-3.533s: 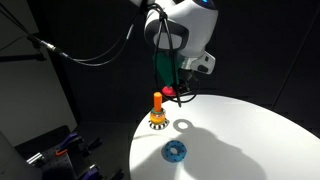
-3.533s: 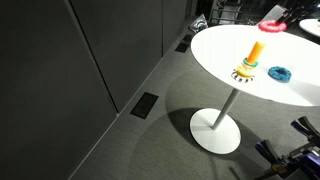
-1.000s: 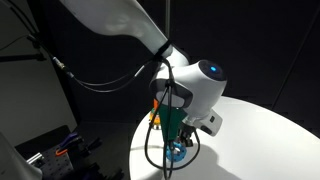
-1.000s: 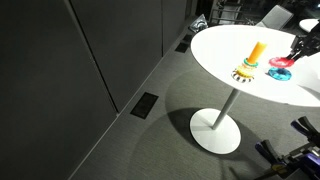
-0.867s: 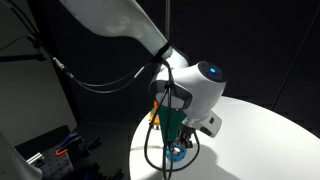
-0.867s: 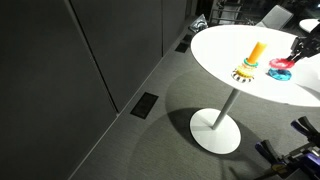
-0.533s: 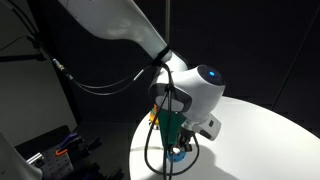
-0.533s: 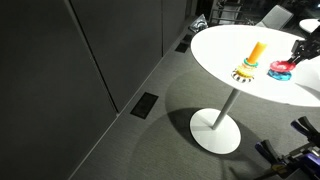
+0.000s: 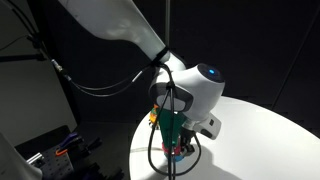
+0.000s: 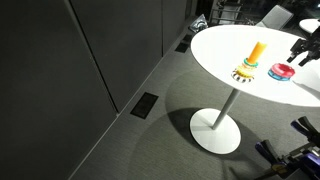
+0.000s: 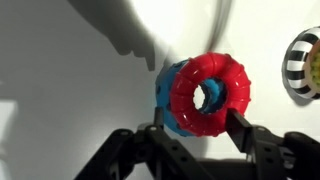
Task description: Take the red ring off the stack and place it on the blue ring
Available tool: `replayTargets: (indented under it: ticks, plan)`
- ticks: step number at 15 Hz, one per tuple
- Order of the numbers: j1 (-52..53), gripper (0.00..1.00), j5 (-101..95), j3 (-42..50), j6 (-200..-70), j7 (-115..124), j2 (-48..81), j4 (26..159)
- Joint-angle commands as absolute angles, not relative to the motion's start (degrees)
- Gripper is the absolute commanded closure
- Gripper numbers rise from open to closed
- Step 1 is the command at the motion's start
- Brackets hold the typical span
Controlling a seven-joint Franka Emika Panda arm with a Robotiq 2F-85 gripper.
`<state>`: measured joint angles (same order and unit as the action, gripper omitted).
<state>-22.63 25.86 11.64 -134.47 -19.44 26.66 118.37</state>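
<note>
Placement: thick red plastic ring (image 11: 225, 75) atop notched light-blue plastic ring (image 11: 165, 95)

We are seeing them lying near the orange peg stack (image 10: 257, 50). The black gripper (image 11: 198, 124) is straddling them; it has released them.

Red ring (image 11: 212, 95) resting on blue ring (image 11: 166, 102) on a white tabletop (image 11: 70, 60).
Blue shows past one side of the red; claw (image 11: 200, 130) fingers flank the pair, spread apart; the stack (image 11: 303, 65) stands near.
</note>
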Motion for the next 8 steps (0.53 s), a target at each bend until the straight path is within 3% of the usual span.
replayTargets:
  ticks: [1,8]
  plan:
    - [-22.7,0.03,21.1,11.8,-131.4,-16.9,23.1,118.9]
    - [-19.4,0.0,11.1,12.3,-122.2,-12.3,15.2,118.4]
